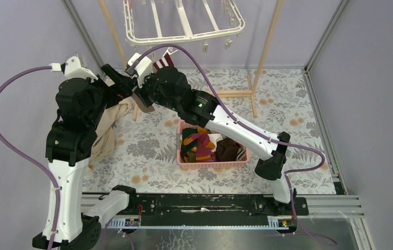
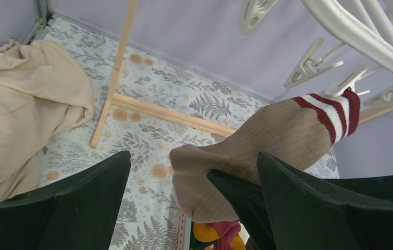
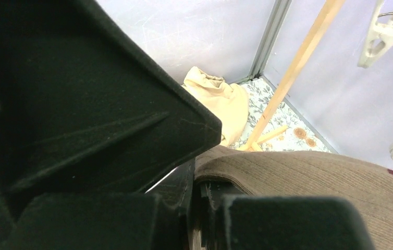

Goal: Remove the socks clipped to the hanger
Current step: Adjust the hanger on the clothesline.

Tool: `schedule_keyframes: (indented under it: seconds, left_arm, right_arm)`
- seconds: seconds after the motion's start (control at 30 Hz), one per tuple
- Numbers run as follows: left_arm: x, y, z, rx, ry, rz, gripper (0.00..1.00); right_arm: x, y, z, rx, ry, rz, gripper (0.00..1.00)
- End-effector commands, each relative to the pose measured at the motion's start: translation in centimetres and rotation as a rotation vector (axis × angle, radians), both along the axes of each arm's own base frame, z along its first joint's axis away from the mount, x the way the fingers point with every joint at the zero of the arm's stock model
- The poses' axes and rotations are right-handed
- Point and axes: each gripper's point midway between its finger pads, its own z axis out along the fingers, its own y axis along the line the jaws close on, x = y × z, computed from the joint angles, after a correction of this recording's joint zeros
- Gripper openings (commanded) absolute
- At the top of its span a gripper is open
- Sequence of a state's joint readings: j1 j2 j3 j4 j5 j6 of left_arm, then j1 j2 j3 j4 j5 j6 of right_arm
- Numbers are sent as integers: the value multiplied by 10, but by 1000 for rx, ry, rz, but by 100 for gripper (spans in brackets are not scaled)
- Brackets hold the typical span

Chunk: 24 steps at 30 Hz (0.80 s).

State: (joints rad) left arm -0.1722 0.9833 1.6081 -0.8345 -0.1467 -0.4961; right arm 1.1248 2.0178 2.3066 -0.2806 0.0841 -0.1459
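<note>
Lilac walls [image 1: 22,31], fern-print counter [image 1: 152,151]. Beige cloth [image 2: 22,104] heaped far left. My left end effector [image 2: 194,154] is spread wide, gripping nothing. Right end effector [image 3: 205,174] is clamped on the tan striped sock [image 2: 283,135], whose cuff is at a clip [image 2: 351,83] under the hanger [image 1: 194,36]. Other socks [image 1: 199,146] in pink basket [image 1: 212,165].

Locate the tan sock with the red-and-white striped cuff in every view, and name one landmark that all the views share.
Top external: tan sock upper left of centre, partly hidden.
Left wrist: tan sock centre right, cuff at upper right.
Right wrist: tan sock along the lower right.
Shared landmark: beige cloth, in all three.
</note>
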Motion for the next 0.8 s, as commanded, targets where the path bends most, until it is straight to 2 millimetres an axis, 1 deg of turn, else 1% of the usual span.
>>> schedule_keyframes:
  seconds: [0.0,0.07,0.17,0.2,0.33,0.4,0.47,0.63,0.77]
  left_arm:
    - [-3,7,5,17,-11,29,99]
    - [-3,7,6,20,-11,31,99]
    - [0,3,6,11,-8,11,99]
    - [1,-1,7,4,-7,-8,99]
    - [8,-20,5,-31,-6,-98,99]
    - [11,-31,4,-56,-7,-155,99]
    - [13,-41,3,-82,-11,-199,99]
    - [13,-57,13,-142,-37,-269,99]
    - [12,-69,29,-192,-77,-323,99]
  right_arm:
    - [-13,9,25,56,-26,73,4]
    - [-15,7,23,55,-17,73,4]
    - [-19,-6,23,62,-13,64,4]
    - [-20,-12,24,66,-12,56,4]
    - [-24,-38,18,54,-2,19,4]
    - [-26,-54,17,59,4,3,3]
    - [-28,-72,20,76,7,-16,3]
    - [-27,-106,18,99,23,-57,3]
    - [-26,-125,20,109,26,-77,3]
